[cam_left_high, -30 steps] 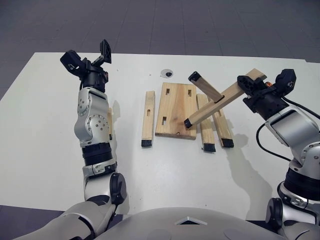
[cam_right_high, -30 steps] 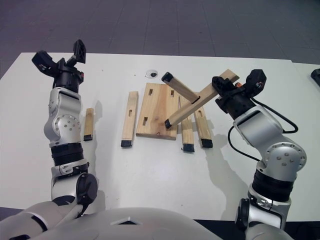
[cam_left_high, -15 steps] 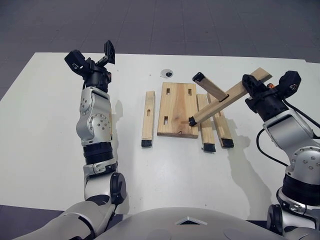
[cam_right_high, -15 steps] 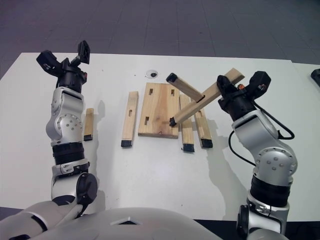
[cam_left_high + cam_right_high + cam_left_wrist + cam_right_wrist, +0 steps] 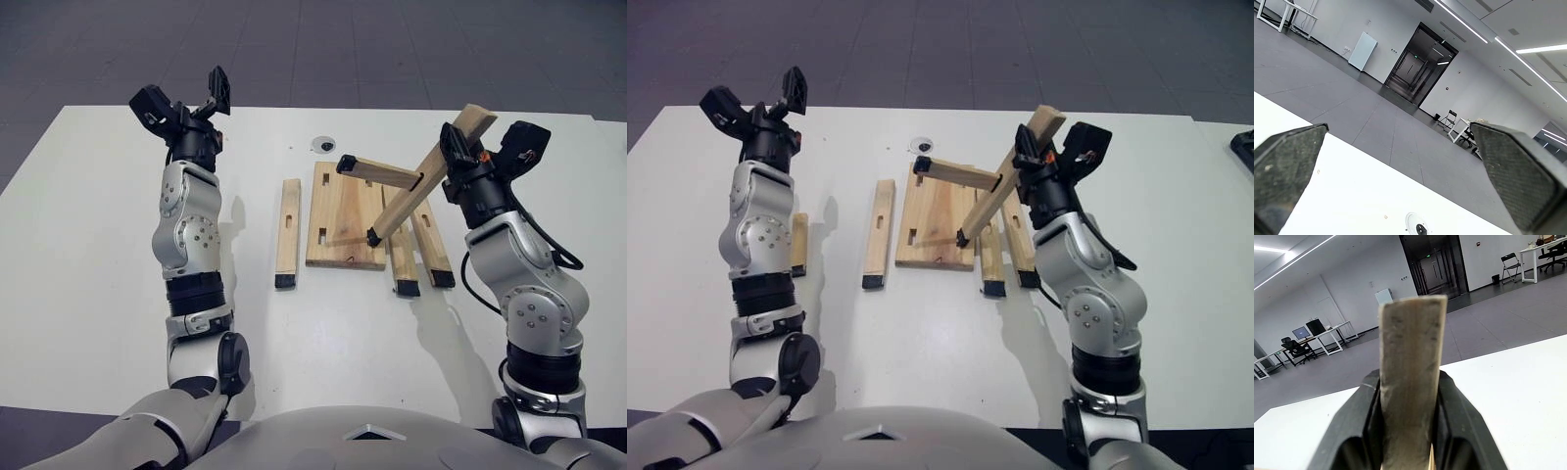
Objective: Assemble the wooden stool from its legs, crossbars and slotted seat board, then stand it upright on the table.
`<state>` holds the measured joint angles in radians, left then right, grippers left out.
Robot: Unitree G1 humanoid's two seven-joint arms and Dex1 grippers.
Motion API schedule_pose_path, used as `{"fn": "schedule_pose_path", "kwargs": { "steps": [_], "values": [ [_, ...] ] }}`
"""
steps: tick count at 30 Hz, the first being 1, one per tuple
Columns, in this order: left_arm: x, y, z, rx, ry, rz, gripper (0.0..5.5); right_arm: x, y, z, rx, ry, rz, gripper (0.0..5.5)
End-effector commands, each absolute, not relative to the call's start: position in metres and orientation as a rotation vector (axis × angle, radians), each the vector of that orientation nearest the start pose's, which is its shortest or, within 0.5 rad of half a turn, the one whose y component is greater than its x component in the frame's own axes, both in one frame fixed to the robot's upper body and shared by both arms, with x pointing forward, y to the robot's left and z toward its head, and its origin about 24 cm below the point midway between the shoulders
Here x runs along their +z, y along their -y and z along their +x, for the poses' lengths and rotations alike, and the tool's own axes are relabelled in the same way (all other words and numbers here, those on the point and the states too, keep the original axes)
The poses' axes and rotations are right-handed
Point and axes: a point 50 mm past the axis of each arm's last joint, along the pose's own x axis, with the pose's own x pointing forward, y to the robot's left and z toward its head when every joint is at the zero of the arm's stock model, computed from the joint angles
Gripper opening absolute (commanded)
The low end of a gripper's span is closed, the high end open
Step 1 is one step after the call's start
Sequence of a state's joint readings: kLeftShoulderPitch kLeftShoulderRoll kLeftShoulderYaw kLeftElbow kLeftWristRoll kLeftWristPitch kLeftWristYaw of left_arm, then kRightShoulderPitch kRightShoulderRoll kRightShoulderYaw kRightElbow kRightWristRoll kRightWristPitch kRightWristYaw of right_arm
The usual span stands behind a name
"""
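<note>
Wooden leg (image 5: pixel 416 191) with crossbar (image 5: pixel 382 173) clamped in right end effector (image 5: pixel 460 162) above seat board (image 5: pixel 333 220); left end effector (image 5: pixel 184 98) wide open, empty.

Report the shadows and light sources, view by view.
Left eye view: diffuse light; the leg-and-crossbar piece in the right gripper throws a faint shadow across the seat board. Left wrist view: ceiling light strips glow. Right wrist view: the piece's end face is evenly lit, without glare.

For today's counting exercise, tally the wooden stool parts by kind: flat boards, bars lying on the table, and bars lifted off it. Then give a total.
Seat board: 1
Bars lying flat: 4
Joined bars lifted in the right claw: 2
Total: 7
</note>
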<state>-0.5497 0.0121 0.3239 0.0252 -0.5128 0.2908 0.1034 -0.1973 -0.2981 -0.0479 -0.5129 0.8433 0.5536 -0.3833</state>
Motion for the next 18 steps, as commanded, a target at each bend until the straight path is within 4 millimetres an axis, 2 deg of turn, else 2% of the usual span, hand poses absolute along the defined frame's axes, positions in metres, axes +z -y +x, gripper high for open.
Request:
{"fn": "schedule_pose_path", "kwargs": {
  "steps": [1, 7, 10, 14, 18],
  "values": [
    [0.173, -0.173, 0.331, 0.041, 0.232, -0.576, 5.4, 0.114, 0.162, 0.249, 0.076, -0.248, 0.332, 1.03],
    [0.166, -0.175, 0.31, -0.053, 0.176, -0.396, 5.4, 0.117, 0.167, 0.227, 0.172, -0.319, 0.278, 1.03],
    [0.161, -0.182, 0.3, -0.085, 0.146, -0.301, 5.4, 0.105, 0.172, 0.214, 0.192, -0.382, 0.25, 1.03],
    [0.16, -0.192, 0.296, -0.056, 0.135, -0.276, 5.4, 0.085, 0.183, 0.203, 0.2, -0.472, 0.187, 1.03],
    [0.157, -0.186, 0.295, -0.043, 0.127, -0.298, 5.4, 0.069, 0.199, 0.2, 0.176, -0.517, 0.15, 1.03]
  ]
}}
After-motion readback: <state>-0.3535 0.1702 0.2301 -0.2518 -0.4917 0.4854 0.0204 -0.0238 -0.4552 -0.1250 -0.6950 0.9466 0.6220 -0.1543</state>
